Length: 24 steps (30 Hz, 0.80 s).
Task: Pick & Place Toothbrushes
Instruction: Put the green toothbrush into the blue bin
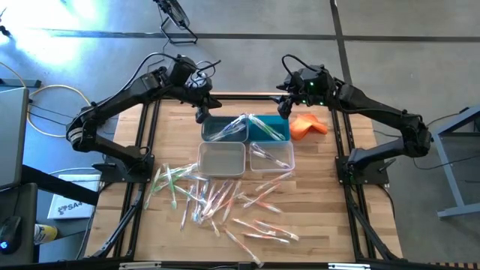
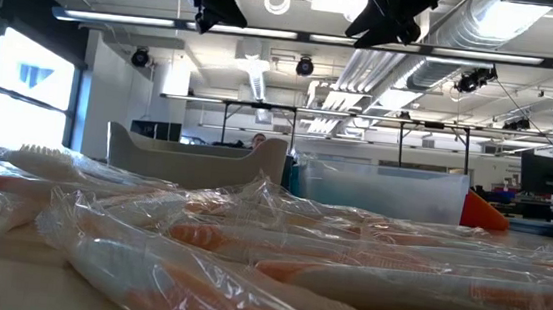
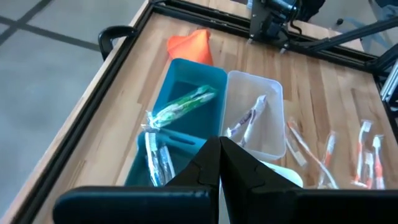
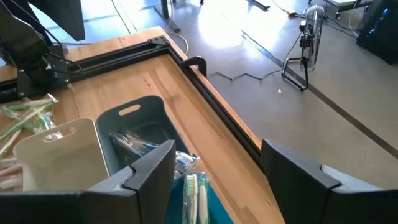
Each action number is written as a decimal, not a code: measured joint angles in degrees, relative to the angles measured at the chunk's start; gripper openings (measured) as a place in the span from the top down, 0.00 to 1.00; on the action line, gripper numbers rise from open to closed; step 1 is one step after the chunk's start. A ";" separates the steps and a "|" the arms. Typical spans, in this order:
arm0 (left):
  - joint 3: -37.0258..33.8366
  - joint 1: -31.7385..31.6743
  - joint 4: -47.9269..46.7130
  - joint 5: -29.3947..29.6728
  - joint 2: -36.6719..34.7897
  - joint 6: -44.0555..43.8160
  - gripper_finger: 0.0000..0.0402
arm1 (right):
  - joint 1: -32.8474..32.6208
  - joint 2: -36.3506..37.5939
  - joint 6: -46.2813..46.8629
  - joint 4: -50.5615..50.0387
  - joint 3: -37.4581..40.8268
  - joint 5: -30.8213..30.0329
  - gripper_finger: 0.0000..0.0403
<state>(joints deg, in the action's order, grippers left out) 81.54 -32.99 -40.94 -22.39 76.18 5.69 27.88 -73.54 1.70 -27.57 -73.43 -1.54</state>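
Above the bins at upper centre, left gripper is hovering with fingers closed and empty, right gripper open; toothbrushes are lying scattered on the counter, awaiting the next pick.

right gripper jaws apart | above bins | wrapped toothbrushes inside

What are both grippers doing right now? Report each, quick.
Left gripper: closed, holding nothing, above the bins.
Right gripper: open, empty, above the teal bin.
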 joint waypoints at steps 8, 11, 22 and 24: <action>0.00 0.00 0.04 -0.02 0.02 -0.44 1.00 | 0.00 0.00 0.00 -0.01 0.00 0.22 0.43; 0.00 0.00 0.08 -0.02 0.04 -1.90 1.00 | 0.00 0.00 0.00 -0.02 0.00 0.22 0.43; 0.00 0.00 0.11 0.89 0.04 -5.98 1.00 | 0.00 0.00 0.70 -0.02 0.00 0.21 0.43; 0.00 0.00 0.45 0.92 0.04 -5.55 1.00 | 0.00 0.00 1.67 -0.02 0.00 0.20 0.43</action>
<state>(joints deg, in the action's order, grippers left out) 81.54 -32.99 -40.50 -21.47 76.23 0.14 27.88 -73.54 3.36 -27.59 -73.43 -1.34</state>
